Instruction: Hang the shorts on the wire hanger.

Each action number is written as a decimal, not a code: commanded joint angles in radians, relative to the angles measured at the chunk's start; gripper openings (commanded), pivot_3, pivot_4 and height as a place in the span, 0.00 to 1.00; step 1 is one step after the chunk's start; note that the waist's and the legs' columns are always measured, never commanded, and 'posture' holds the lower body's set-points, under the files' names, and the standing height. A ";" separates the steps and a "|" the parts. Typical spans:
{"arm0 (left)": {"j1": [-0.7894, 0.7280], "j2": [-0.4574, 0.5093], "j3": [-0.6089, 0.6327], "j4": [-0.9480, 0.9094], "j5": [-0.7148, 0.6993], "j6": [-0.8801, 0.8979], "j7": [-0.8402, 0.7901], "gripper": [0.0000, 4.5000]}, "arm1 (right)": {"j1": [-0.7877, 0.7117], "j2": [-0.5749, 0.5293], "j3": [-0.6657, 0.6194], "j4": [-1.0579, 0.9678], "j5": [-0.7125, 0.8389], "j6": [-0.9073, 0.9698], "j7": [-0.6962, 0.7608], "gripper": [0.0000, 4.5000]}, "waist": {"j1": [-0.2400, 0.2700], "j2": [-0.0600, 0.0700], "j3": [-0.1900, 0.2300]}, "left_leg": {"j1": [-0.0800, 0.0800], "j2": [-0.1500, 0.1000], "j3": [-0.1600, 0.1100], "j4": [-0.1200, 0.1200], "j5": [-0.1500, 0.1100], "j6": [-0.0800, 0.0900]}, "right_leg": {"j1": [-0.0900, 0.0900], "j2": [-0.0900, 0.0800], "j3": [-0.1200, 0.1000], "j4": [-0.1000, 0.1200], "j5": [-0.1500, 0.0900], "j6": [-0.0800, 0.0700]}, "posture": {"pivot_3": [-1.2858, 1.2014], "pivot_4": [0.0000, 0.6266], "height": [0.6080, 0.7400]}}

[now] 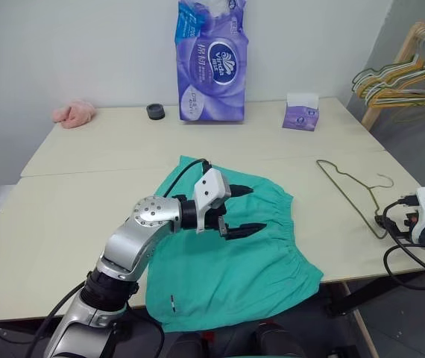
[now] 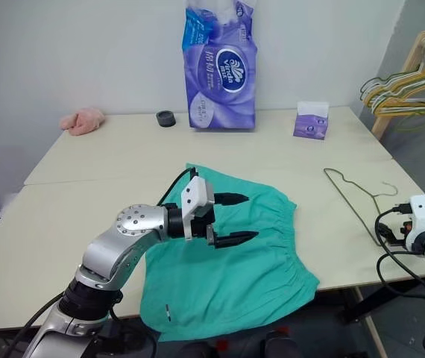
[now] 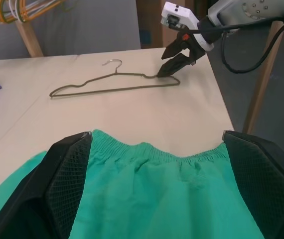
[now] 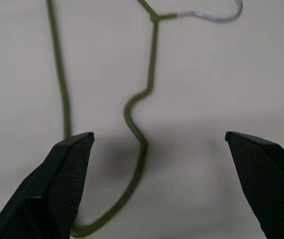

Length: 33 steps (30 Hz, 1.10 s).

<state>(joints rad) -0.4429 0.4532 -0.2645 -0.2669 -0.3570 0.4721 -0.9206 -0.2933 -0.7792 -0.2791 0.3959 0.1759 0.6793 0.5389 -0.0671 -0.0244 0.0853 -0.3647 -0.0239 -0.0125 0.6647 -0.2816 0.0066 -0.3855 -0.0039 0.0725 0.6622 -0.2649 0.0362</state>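
Pale beige table (image 1: 86,216) against a white wall, green shorts (image 1: 250,261) flat at its near edge, left gripper (image 1: 241,211) wide open and empty above them, wire hanger (image 1: 350,195) lying right of the shorts, right gripper (image 3: 174,60) spread open, empty, over the hanger's end, tissue pack (image 1: 211,60) at the back.

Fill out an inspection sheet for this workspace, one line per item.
Surface: pale beige table, two joined tops.
Job's things: teal-green fabric shorts lying flat; thin olive-grey wire hanger flat beside them, apart.
Clutter: pink fluffy cloth, black ring, purple tissue pack, small purple tissue box.
Grippers: left gripper open over shorts; right gripper open over hanger.
Cables: black leads on right arm.
Surroundings: wooden rack of coloured hangers, white wall.
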 commanded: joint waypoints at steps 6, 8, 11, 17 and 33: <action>-0.010 -0.006 0.000 -0.017 0.017 -0.035 0.001 0.99 | -0.104 -0.025 0.092 0.149 -0.029 0.000 0.087 1.00 | -0.014 0.000 0.000 | 0.000 0.000 0.000 0.000 0.000 0.000 | 0.001 0.000 0.000 0.000 0.000 0.000 | 0.49 0.09 1.00; -0.008 -0.007 0.001 -0.017 0.019 -0.038 0.002 1.00 | -0.120 -0.023 0.108 0.183 -0.036 0.006 0.091 0.92 | -0.017 0.000 -0.001 | 0.000 0.000 -0.001 0.000 0.000 0.000 | 0.001 0.000 0.000 0.000 0.000 0.000 | 0.49 0.09 1.00; -0.003 -0.009 -0.001 -0.020 0.026 -0.045 0.005 1.00 | -0.138 -0.010 0.100 0.222 -0.019 0.035 0.099 0.72 | -0.017 -0.003 -0.002 | 0.000 0.001 -0.001 0.000 0.000 0.000 | 0.001 0.000 -0.001 -0.001 0.001 -0.001 | 0.49 0.09 1.00; 0.015 -0.011 0.004 -0.032 0.027 -0.051 0.011 1.00 | -0.111 0.004 0.108 0.234 -0.028 0.046 0.092 0.26 | -0.015 -0.009 -0.006 | 0.002 0.001 -0.003 0.001 0.000 0.000 | 0.005 -0.001 -0.002 -0.003 0.001 -0.001 | 0.49 0.09 1.00; -0.027 -0.030 0.102 0.059 -0.034 0.017 0.050 1.00 | 0.040 -0.029 0.120 -0.181 -0.120 -0.167 -0.038 0.01 | 0.006 -0.003 -0.006 | 0.001 0.000 -0.003 0.001 0.000 0.000 | 0.006 -0.005 -0.002 -0.005 0.000 0.004 | 0.48 0.09 1.00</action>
<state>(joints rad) -0.4339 0.4262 -0.1966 -0.2072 -0.3659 0.4932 -0.8735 -0.2489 -0.7724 -0.1616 0.3142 0.0823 0.5534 0.5019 -0.0616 -0.0273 0.0789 -0.3637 -0.0241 -0.0153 0.6657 -0.2818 0.0065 -0.3805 -0.0091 0.0705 0.6570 -0.2650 0.0403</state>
